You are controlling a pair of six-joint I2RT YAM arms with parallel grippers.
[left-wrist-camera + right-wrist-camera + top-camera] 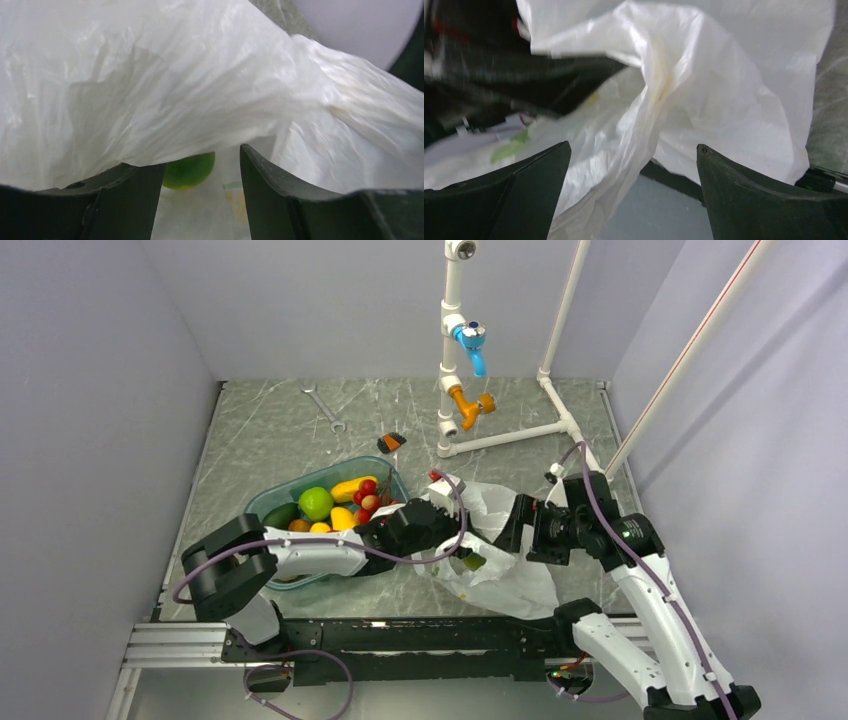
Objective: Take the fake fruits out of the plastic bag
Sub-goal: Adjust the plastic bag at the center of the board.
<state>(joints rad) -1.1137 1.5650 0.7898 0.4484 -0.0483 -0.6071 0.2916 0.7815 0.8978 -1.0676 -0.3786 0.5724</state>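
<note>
Between the fingers of the left gripper [202, 159], jaws spread w/ a clear gap and nothing clamped, a green fruit [190, 171] peeks out. It sits just beyond the tips, partly behind one finger, and the plastic bag [200, 75] drapes low over both fingers like a tent. That explains the low approach: the arm looks to be nosing under the film to reach the fruit inside. Neither pad touches the fruit, as far as I can tell. Over at the right gripper [633, 146], jaws are thrown wide, no pinch. A twisted fold of bag hangs in front of the gap but neither finger presses on it, so nobody is holding the bag mouth up, prob. why the film sags onto the left fingers. A pale green smudge shows through the film on that side, maybe the same fruit, can't be sure. Top view now: both arms face each other across the bag, which lies crumpled on the table [260, 440] near the front edge, right of centre. Just left of it the teal tray [262, 502] holds a heap incl. a green round fruit [316, 503], red berries [366, 490] and yellow pieces [350, 487], so my read is mostly done w/ at least one fruit to go. At the back, a wrench [325, 408] and a pipe stand [452, 360] sit well apart, no part in this.
</note>
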